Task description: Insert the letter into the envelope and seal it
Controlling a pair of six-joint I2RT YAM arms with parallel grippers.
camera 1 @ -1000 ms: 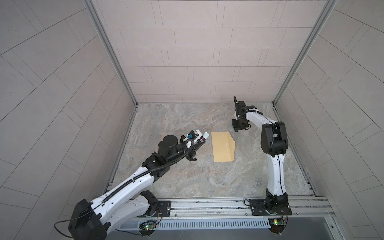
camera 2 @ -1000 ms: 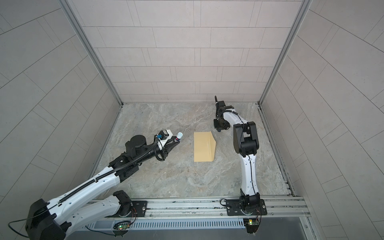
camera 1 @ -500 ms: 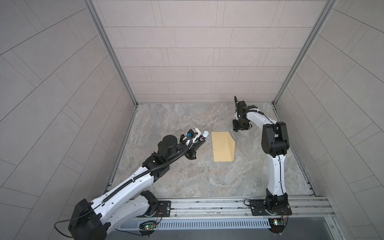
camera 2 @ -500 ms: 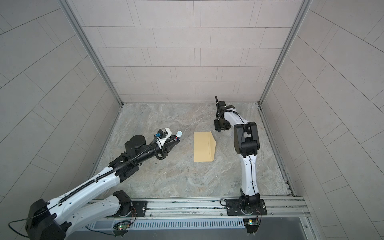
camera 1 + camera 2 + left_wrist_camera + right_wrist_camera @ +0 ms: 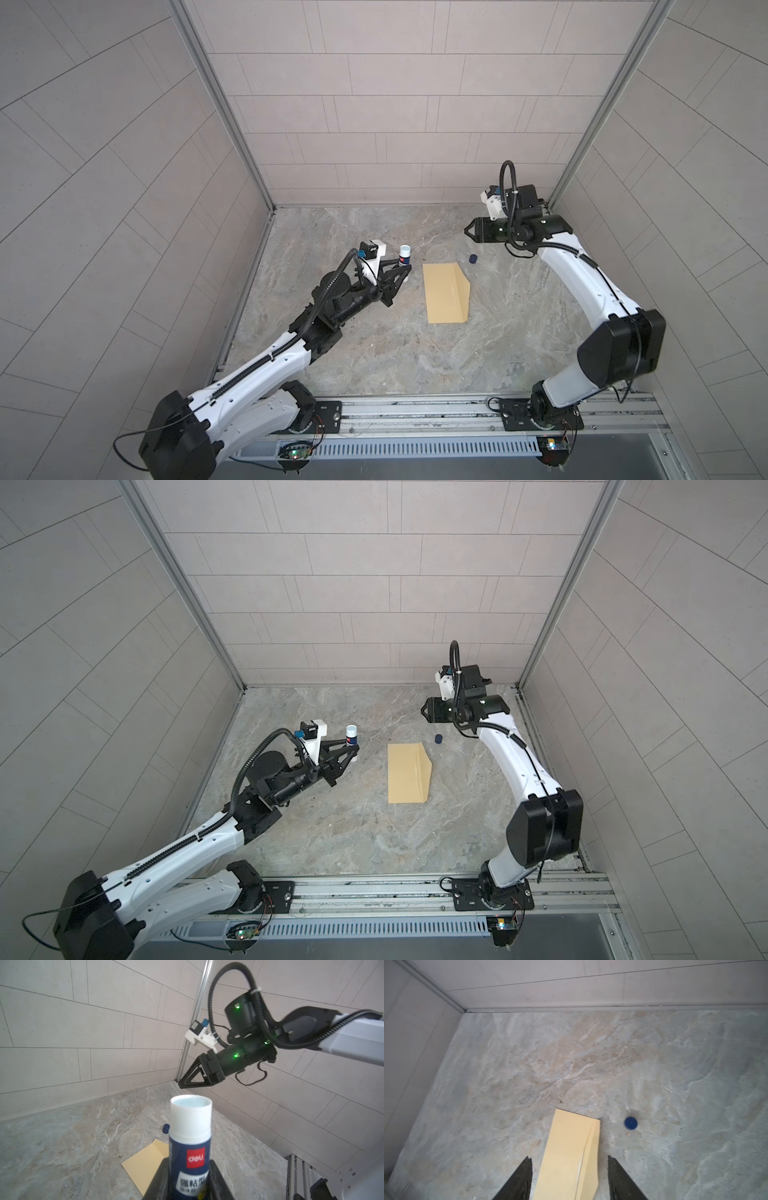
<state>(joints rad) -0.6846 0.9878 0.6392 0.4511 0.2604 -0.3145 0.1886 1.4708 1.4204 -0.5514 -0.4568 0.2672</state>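
Observation:
The yellow-tan envelope (image 5: 444, 295) (image 5: 407, 775) lies flat mid-table, its flap (image 5: 462, 286) folded out along the right edge and slightly raised. The letter shows in no view. My left gripper (image 5: 408, 272) (image 5: 355, 752) (image 5: 188, 1169) hovers left of the envelope, shut on an upright, uncapped glue stick (image 5: 404, 254) (image 5: 352, 734) (image 5: 190, 1126). My right gripper (image 5: 466, 230) (image 5: 423, 710) (image 5: 569, 1159) hangs open and empty above the table, behind the envelope's far right corner. In the right wrist view the envelope (image 5: 566, 1157) lies far below between the fingers.
The glue stick's dark blue cap (image 5: 473, 259) (image 5: 438, 739) (image 5: 165, 1128) (image 5: 630, 1123) sits on the marble table just beyond the envelope's far right corner. Tiled walls close the back and both sides. A metal rail (image 5: 415, 411) runs along the front edge.
The right gripper's jaws have spread, and it has lifted off the spot where the blue cap now lies. The left wrist has turned, bringing the tilted glue stick upright.

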